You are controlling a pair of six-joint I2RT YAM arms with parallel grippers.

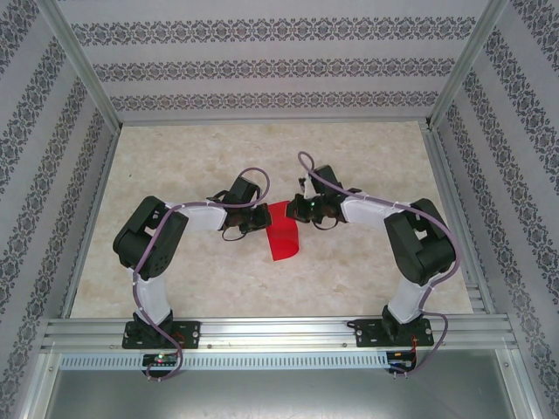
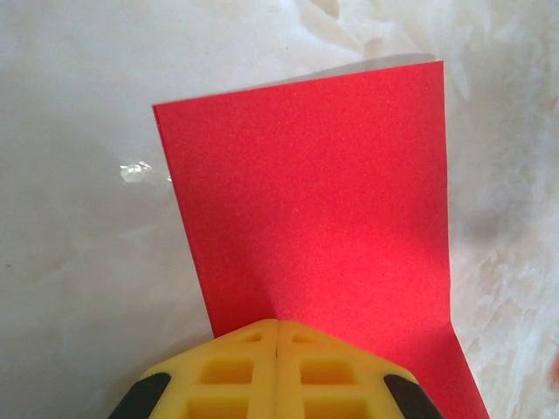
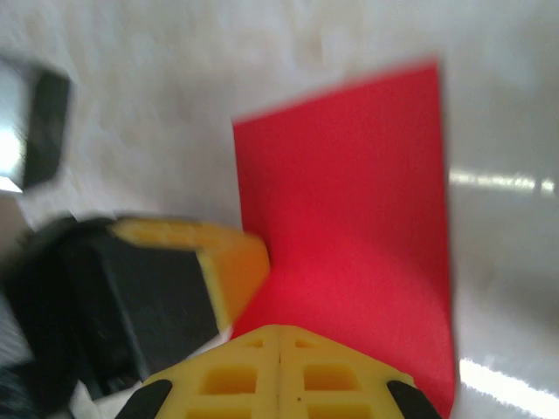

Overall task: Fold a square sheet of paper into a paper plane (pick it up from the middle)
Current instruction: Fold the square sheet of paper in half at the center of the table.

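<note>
- A long silver metal rail (image 1: 279, 332) runs along the near edge of the table. The two arm bases are bolted to it, well apart from each other.
- The left arm goes up from its base, bends at a black elbow out to the left, then reaches in to the middle. The right arm does the same on the other side, so the two arms look like a mirror pair.
- The left claw (image 1: 261, 216) (image 2: 277, 330) has its yellow fingers pressed together. They are clamped on the left edge of the thin bright red paper sheet (image 2: 314, 192).
- The right claw (image 1: 298, 209) (image 3: 279, 336) is also pressed together, on the paper (image 3: 349, 192). One yellow finger (image 3: 231, 262) of the left claw sits just beside it.
- The two claws face each other in the middle of the table, with the paper (image 1: 283, 237) between them. It bends down toward the near side.
- In the left wrist view the paper's side edges are straight and its far corners are sharp. A thin pale line shows along the far edge.
- The pale stone-look table top (image 1: 218, 157) has lots of bare room left, right and behind the paper.
- Grey flower-pattern walls (image 1: 262, 65) close in the far side and both sides.
</note>
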